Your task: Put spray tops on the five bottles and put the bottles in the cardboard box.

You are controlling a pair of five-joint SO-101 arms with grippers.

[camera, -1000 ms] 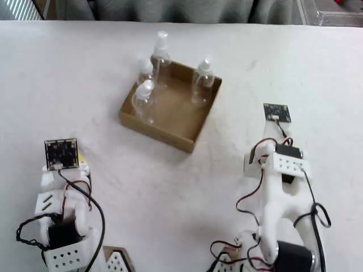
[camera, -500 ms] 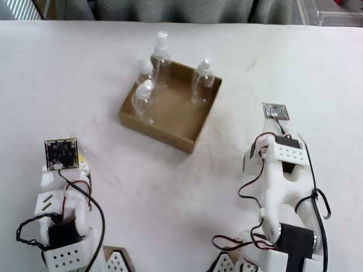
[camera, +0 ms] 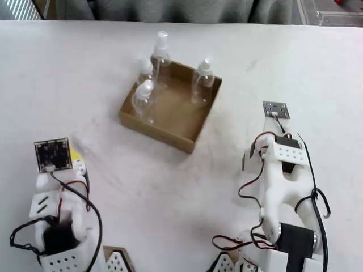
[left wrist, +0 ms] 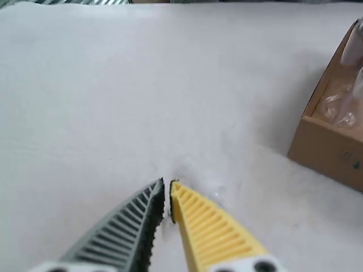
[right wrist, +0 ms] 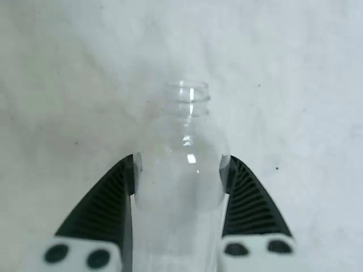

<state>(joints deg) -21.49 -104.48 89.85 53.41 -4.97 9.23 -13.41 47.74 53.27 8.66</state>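
Four bottles [camera: 203, 81] with spray tops on stood inside the cardboard box [camera: 154, 129]. Three were bunched along its left side and far corner, and one stood against its right wall.

Two small shifts had happened within the last second. First the right arm [camera: 281, 164], well apart from the box on its near right, swung its upper joints back away from the box while its wrist barely moved. It then held that pose. After that the left arm [camera: 57, 187], well apart from the box on its near left, slid a little farther from the box.

The right gripper [right wrist: 180, 164] was clamped on the fifth bottle [right wrist: 186, 113], one finger on each side of the clear body. The threaded neck was bare and pointed away from the wrist, above the white table [right wrist: 295, 68]. The left gripper [left wrist: 167, 190] was closed to a narrow slit with nothing between its tips, low over the table, with the box [left wrist: 332, 150] off to its right.

Judging by this, four fifths of the packing was done. The last bottle still needed a spray top before it went into the box. The arms looked to be resetting for that step, and the left claw would have to open to fetch the top.
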